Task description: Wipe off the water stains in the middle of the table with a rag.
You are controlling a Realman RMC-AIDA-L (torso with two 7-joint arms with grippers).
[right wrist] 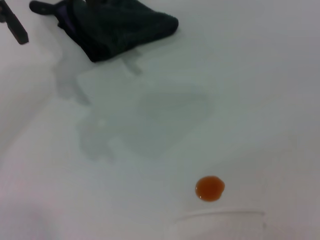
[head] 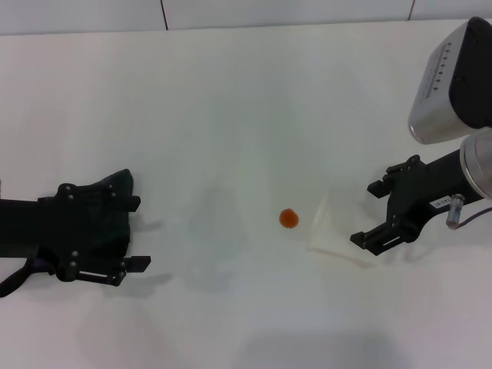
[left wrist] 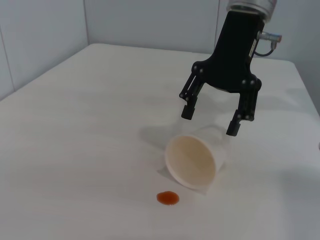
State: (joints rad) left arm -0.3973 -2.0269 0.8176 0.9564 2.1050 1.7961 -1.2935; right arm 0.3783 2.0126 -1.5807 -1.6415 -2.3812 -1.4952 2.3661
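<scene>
The water stain [head: 288, 218] is a small orange-red blot on the white table [head: 231, 92]. It also shows in the left wrist view [left wrist: 168, 198] and the right wrist view [right wrist: 210, 188]. The dark rag [head: 108, 219] lies beneath my left gripper [head: 142, 233], which is open at the table's left, well away from the stain. The right wrist view shows the rag [right wrist: 120, 25] bunched on the table. My right gripper [head: 366, 212] is open just right of a tipped translucent cup [head: 330, 227]. In the left wrist view it [left wrist: 209, 122] hangs just above the cup [left wrist: 195, 160].
The cup lies on its side right beside the stain, mouth toward my left arm. A faint damp-looking patch [right wrist: 150, 120] marks the table between rag and stain. The table's grey seamed back edge [head: 231, 23] runs along the far side.
</scene>
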